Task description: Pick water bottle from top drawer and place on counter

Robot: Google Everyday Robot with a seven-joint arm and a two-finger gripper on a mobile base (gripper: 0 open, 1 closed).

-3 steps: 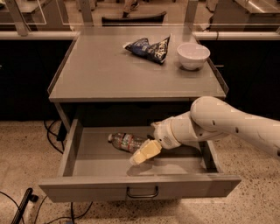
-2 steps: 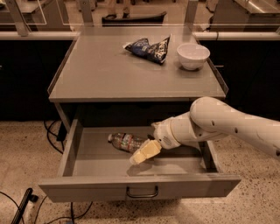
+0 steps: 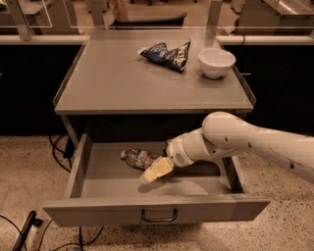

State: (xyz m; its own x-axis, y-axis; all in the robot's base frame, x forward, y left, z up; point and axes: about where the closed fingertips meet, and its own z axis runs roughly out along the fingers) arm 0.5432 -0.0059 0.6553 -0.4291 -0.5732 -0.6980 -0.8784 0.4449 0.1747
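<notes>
Presently the pale pincer (image 3: 157, 170) sits in the grey metal top drawer (image 3: 88, 212) beside the clear plastic water bottle (image 3: 139, 158), its spread not discernible; advise straddling the bottle's middle before closing.

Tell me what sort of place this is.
Probably a lab or office test station: a plain grey counter with a top drawer, speckled floor, clear screens behind. The gripper is inside the drawer by the water bottle.
</notes>
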